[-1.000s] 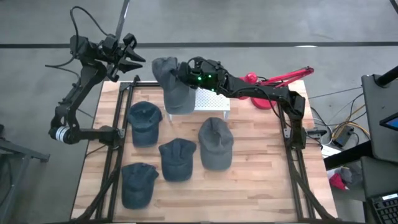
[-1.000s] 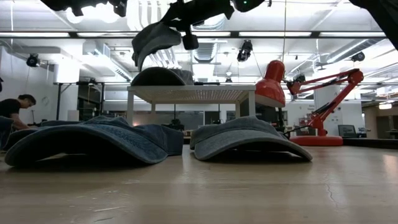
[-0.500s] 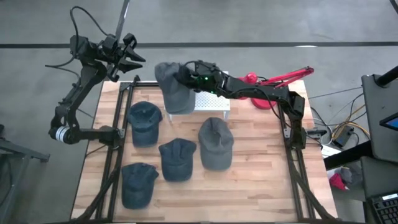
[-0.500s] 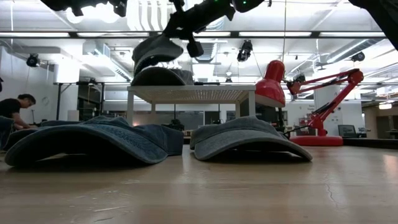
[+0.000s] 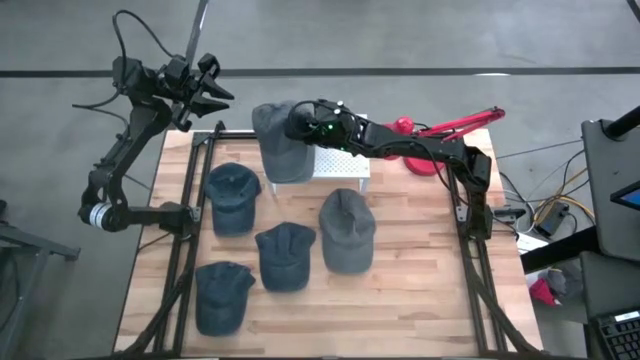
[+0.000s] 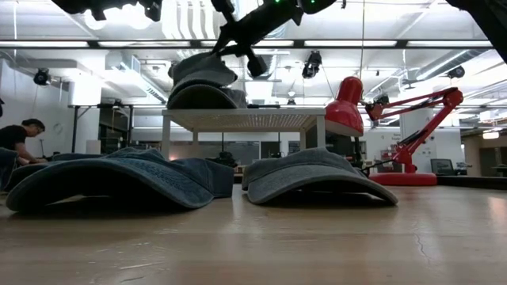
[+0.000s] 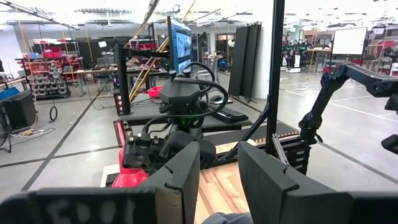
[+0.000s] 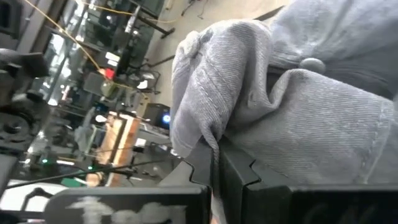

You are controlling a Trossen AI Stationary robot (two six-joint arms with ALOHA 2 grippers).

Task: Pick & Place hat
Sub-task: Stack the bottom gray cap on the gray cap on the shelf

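My right gripper [image 5: 298, 124] is over the far middle of the table, shut on a grey denim hat [image 5: 272, 130]. In the low view this hat [image 6: 202, 68] lies flat on top of another grey hat [image 6: 203, 96], which rests on a white perforated stand [image 5: 338, 165]. Several more dark denim hats lie on the table: [image 5: 232, 197], [image 5: 285, 255], [image 5: 347, 230]. My left gripper [image 5: 212, 92] waits open, high beyond the table's far-left corner. My right gripper pinches a fold of the hat's crown cloth [image 8: 198, 127] between its two shut fingers [image 8: 239, 171], coming from the table's right and slanting down. The hat sits level, its underside on or just above the hat on the stand; which, I cannot tell.
A red desk lamp [image 5: 440, 130] stands at the far right, beside the stand. Dark frame rails [image 5: 190, 230] run along the table's left and right sides. Bare wood [image 5: 420, 290] shows at the near right. A person [image 6: 12, 142] is far off in the room.
My right gripper has moved down and a little toward the table's right, still shut on the hat. The hat, which hung tilted above the stand with its brim drooping, has come down and levelled out flat over the hat on the stand.
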